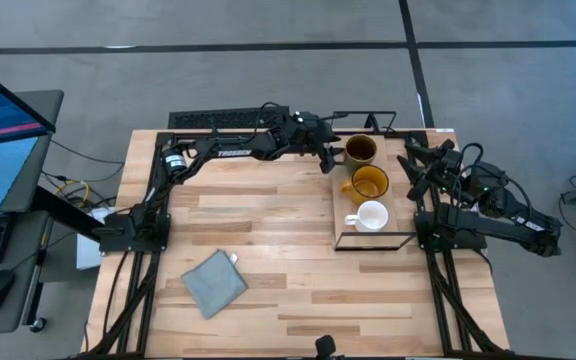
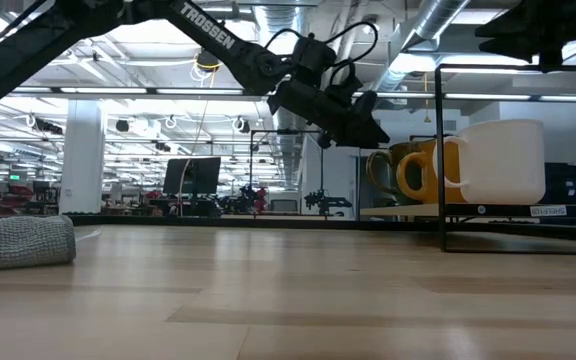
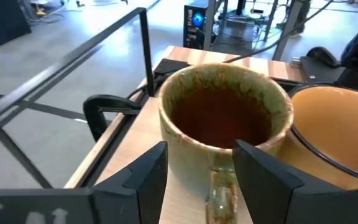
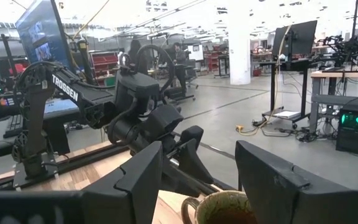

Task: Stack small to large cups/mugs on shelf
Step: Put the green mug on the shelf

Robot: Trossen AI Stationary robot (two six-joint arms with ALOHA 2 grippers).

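dark mug [image 3: 225,121] on shelf [image 1: 340,214] far end, its handle between the open left claw [image 3: 197,177] fingers, amber mug [image 3: 337,134] just beside | risk: claw nudging the handle, knocking mug into amber one | right claw [image 4: 197,180] open, above shelf's other side

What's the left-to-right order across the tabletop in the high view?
Grey-blue cloth → left gripper, open at the dark brown-olive mug's handle → white mug on the shelf → right gripper, beside the shelf.
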